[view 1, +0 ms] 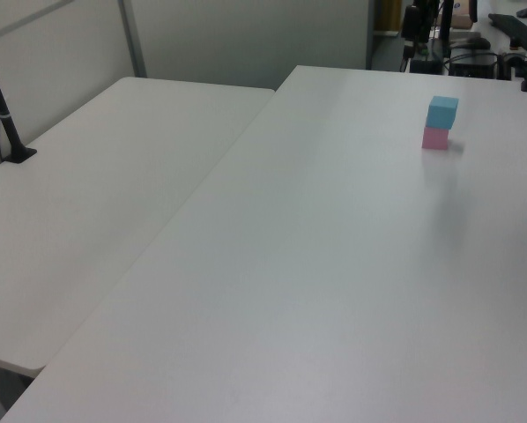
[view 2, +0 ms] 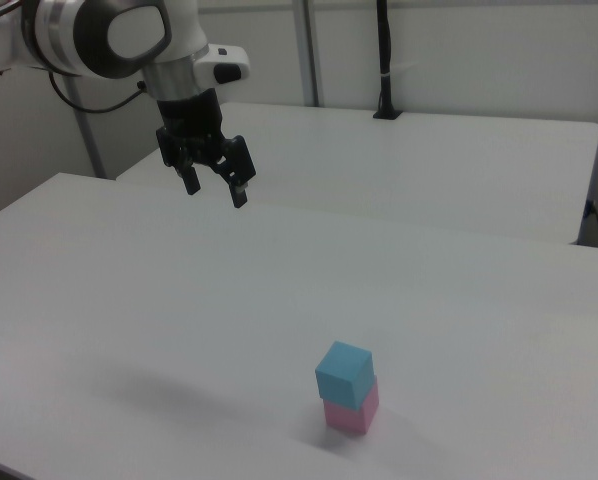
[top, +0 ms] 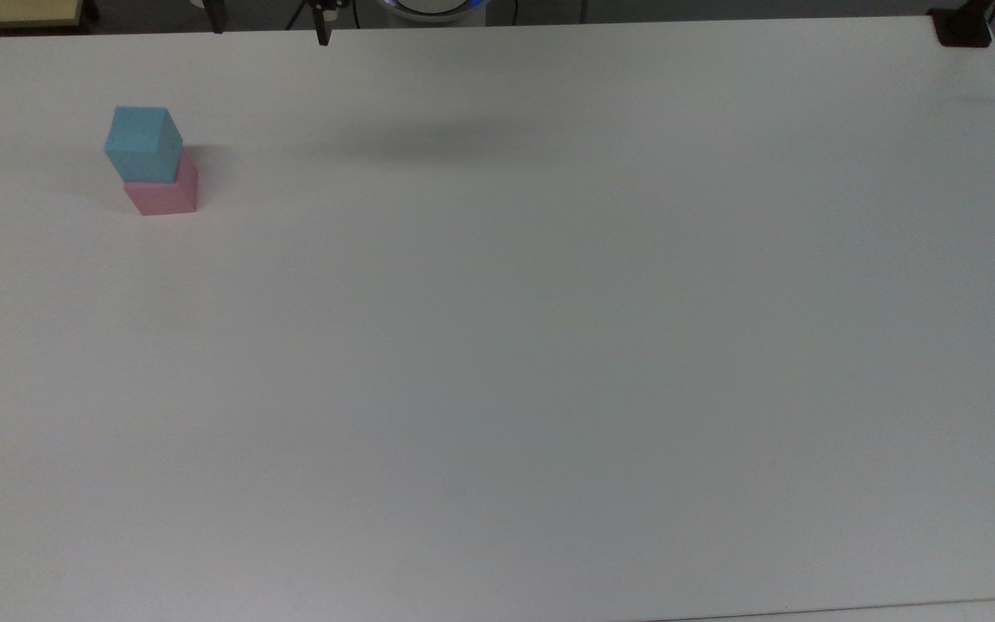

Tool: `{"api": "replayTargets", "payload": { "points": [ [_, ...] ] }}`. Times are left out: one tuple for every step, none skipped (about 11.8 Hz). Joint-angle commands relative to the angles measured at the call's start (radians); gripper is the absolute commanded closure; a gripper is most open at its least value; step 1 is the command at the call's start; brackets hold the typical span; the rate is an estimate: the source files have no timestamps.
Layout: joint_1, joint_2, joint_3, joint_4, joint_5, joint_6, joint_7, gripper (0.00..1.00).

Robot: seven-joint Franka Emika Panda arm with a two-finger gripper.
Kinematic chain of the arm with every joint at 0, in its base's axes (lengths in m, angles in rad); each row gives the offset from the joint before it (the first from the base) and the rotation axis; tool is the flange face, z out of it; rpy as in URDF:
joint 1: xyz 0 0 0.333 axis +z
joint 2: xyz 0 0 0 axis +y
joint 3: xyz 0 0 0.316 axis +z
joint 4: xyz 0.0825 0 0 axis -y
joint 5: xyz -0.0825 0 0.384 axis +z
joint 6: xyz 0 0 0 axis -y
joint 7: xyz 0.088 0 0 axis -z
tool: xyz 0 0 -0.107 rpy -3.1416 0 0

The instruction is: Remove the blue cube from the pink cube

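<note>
The blue cube rests on top of the pink cube, turned a little askew, near the top view's upper left of the white table. The stack appears as the blue cube over the pink cube in the left view, and as the blue cube over the pink cube in the right view. My gripper hangs open and empty high above the table, far to the right view's upper left of the stack. Its fingertips poke in at the top view's upper edge.
A second white table adjoins on the left view's left, with a black camera post clamped to it. Another black clamp sits at the top view's upper right corner. Desks with equipment stand beyond the far edge.
</note>
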Motion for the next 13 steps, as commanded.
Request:
{"api": "replayTargets", "payload": {
  "points": [
    [-0.004, -0.002, -0.002, 0.018, 0.008, -0.044, -0.005, 0.00],
    [-0.009, -0.002, -0.009, 0.018, 0.008, -0.044, -0.017, 0.00],
    [-0.028, -0.002, -0.011, 0.018, 0.005, -0.046, -0.073, 0.00],
    [-0.054, -0.002, -0.011, 0.018, -0.004, -0.064, -0.194, 0.00],
    [-0.084, -0.002, -0.012, 0.018, -0.009, -0.095, -0.339, 0.00],
    [-0.123, -0.002, -0.012, 0.015, -0.016, -0.098, -0.450, 0.00],
    [-0.148, -0.002, -0.012, 0.014, -0.035, -0.106, -0.512, 0.00],
    [-0.176, 0.004, -0.017, 0.008, -0.041, -0.101, -0.516, 0.00],
    [-0.208, 0.013, -0.019, -0.003, -0.041, -0.086, -0.516, 0.00],
    [-0.232, 0.025, -0.022, -0.015, -0.043, -0.065, -0.516, 0.00],
    [-0.260, 0.025, -0.025, -0.046, -0.043, -0.034, -0.517, 0.00],
    [-0.266, 0.027, -0.043, -0.076, -0.043, 0.012, -0.525, 0.00],
    [-0.268, 0.033, -0.061, -0.113, -0.041, 0.070, -0.525, 0.00]
  ]
}}
